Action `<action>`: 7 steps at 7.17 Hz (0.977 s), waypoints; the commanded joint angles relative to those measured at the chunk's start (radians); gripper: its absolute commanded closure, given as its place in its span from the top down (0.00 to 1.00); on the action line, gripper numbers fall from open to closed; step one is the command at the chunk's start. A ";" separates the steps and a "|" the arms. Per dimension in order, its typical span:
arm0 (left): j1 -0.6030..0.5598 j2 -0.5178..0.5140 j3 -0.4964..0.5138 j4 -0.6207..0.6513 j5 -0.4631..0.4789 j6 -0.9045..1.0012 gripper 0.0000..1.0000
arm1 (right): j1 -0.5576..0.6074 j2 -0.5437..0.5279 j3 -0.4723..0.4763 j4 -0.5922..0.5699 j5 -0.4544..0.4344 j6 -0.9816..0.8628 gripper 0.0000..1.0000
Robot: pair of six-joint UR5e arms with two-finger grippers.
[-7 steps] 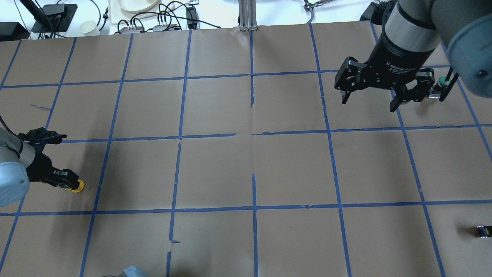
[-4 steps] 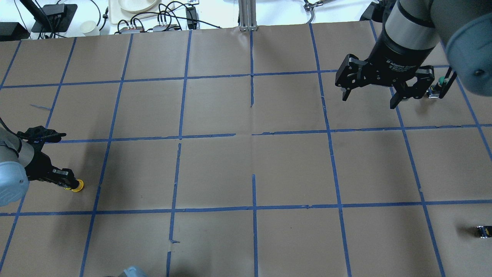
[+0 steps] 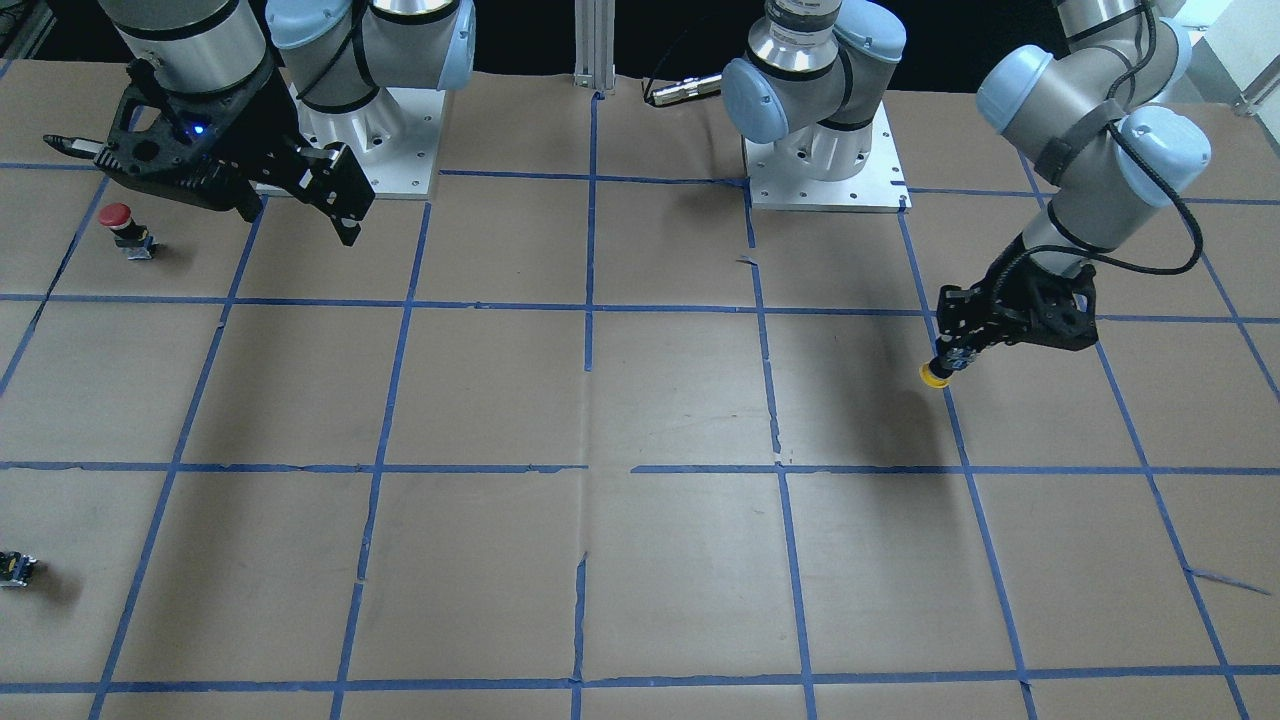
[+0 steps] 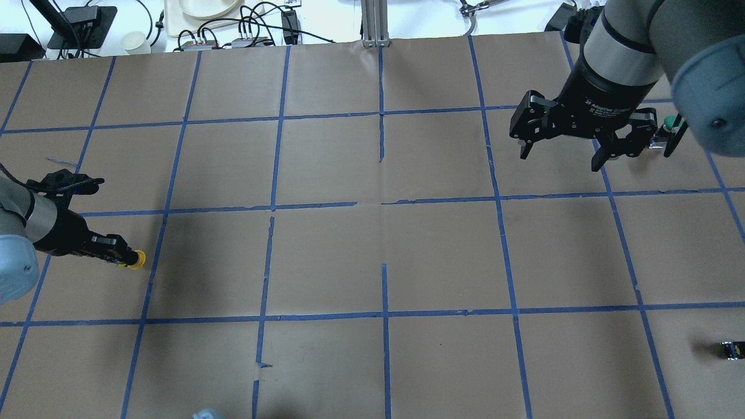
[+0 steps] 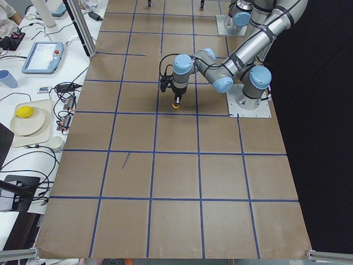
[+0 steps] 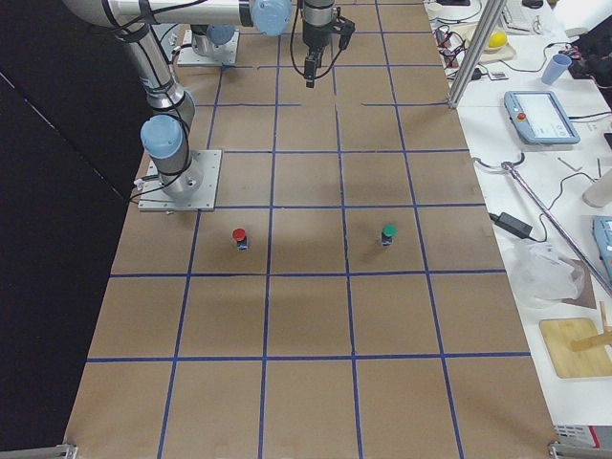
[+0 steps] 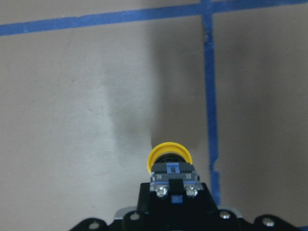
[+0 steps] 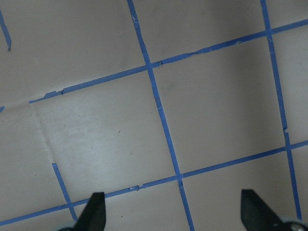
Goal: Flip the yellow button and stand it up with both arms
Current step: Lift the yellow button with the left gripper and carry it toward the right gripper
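The yellow button (image 4: 137, 260) is held by its black body in my left gripper (image 4: 122, 256), which is shut on it at the table's left side. Its yellow cap (image 7: 169, 153) points away from the fingers, toward the brown paper, and it hangs a little above the paper. It also shows in the front view (image 3: 934, 377) and the left view (image 5: 175, 105). My right gripper (image 4: 560, 158) is open and empty, held high over the far right part of the table. Its two fingertips frame bare paper in the right wrist view (image 8: 173, 204).
A red-capped button (image 3: 116, 216) and a green-capped button (image 4: 669, 122) stand upright on the right side. The small black block (image 4: 732, 349) near the right edge of the top view is the red-capped button's base. The table is brown paper with a blue tape grid (image 4: 384, 203).
My left gripper has lifted the yellow button and carried it a little forward and toward the table's middle. My right gripper has drifted slightly away, still open.
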 commanded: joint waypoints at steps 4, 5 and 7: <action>-0.507 0.023 0.221 -0.136 -0.466 -0.690 0.23 | -0.114 0.008 -0.020 0.020 0.282 0.324 1.00; -0.530 0.026 0.221 -0.117 -0.577 -0.777 0.22 | -0.137 0.011 -0.019 0.032 0.416 0.454 1.00; -0.536 0.029 0.208 -0.085 -0.851 -0.860 0.20 | -0.151 0.016 -0.011 0.026 0.614 0.595 1.00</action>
